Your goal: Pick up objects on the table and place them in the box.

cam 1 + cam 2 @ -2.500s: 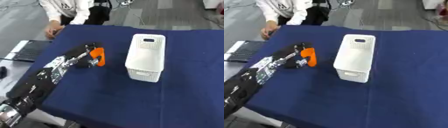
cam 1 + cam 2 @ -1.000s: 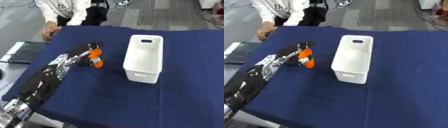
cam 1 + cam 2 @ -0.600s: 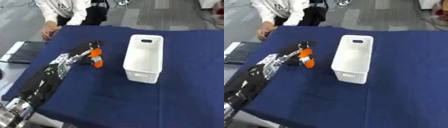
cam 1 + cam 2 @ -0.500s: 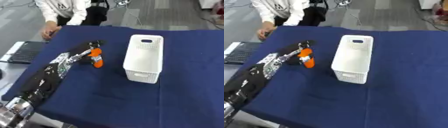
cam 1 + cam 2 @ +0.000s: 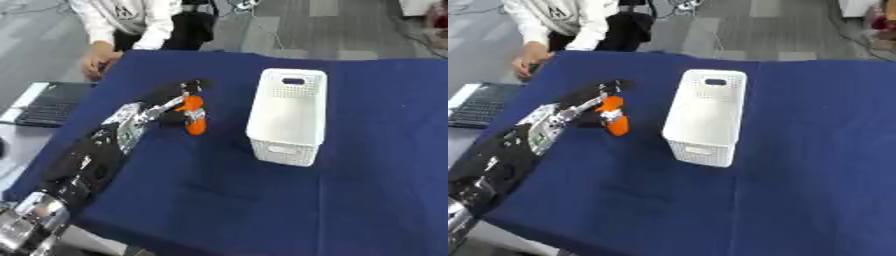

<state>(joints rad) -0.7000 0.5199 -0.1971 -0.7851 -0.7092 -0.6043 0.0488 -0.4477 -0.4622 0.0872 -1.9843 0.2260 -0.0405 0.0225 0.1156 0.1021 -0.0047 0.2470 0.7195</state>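
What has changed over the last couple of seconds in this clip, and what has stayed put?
The left hand, open round the orange object, has moved a little further around it, while it stayed standing on the blue cloth, not lifted, with no clear shift toward the white box. The hand was already open earlier. The box has not moved, and nothing has gone into it. The right hand shows in neither view.
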